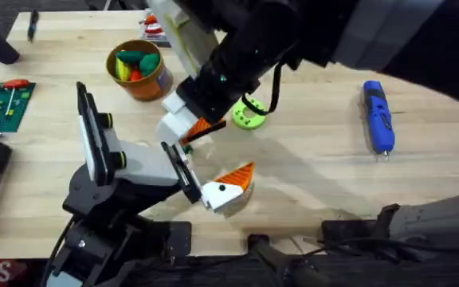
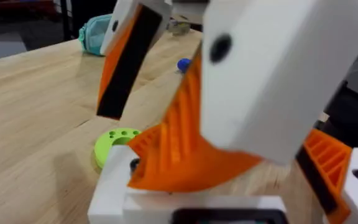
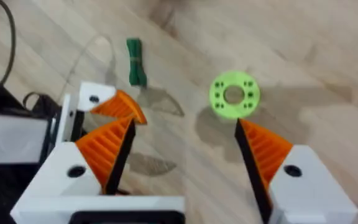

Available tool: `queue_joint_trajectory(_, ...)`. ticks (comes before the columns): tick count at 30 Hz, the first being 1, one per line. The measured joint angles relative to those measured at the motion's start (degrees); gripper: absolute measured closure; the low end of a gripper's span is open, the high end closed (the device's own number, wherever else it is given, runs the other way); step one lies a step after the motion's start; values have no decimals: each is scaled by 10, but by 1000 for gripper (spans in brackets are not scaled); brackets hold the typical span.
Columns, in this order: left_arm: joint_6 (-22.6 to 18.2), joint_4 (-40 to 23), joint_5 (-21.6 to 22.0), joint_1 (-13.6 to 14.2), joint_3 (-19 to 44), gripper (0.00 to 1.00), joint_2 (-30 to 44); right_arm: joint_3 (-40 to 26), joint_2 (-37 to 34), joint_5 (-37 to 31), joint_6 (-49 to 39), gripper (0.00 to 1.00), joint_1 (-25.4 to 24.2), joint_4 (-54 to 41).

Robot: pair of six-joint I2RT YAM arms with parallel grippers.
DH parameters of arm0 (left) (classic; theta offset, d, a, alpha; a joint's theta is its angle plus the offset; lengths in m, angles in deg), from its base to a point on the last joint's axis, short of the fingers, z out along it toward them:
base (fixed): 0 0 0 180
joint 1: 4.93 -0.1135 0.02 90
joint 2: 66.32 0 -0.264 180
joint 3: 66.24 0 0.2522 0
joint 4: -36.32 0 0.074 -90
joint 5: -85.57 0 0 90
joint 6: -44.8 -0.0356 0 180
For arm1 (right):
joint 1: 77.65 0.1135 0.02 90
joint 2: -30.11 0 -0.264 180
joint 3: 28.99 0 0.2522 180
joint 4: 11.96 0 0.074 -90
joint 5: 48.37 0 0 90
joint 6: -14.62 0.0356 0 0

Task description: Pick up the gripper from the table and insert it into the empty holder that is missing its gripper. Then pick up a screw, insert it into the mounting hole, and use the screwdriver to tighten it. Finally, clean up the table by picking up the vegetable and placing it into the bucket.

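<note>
my right gripper (image 3: 185, 155) hovers over table (image 1: 333, 175), fingers spread wide, nothing between. green ring (image 3: 234, 94) on wood just beyond. left gripper (image 2: 185, 155): cannot tell how it stands. it is at lower left, white-orange finger (image 1: 228, 190) on its tip. screwdriver (image 1: 378, 116) far right. bucket (image 1: 138, 72) upper left, vegetables inside.

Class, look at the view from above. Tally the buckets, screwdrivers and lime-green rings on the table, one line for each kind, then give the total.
bucket: 1
screwdriver: 1
ring: 1
Total: 3
</note>
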State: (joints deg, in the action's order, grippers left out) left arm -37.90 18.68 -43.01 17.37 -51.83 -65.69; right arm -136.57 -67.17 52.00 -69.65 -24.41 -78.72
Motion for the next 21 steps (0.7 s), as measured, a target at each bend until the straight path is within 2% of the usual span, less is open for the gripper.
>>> queue_joint_trajectory(6, -6, 0, 0, 0, 0, 15, 0, -13, 24, 12, 0, 8, -18, 1)
queue_joint_trajectory(14, -8, 0, 0, 0, 0, 15, 0, -24, 95, 13, 0, 8, -110, -10)
queue_joint_trajectory(21, -8, 0, 0, 0, 0, 15, 0, -26, 104, 14, 0, 7, -177, -67)
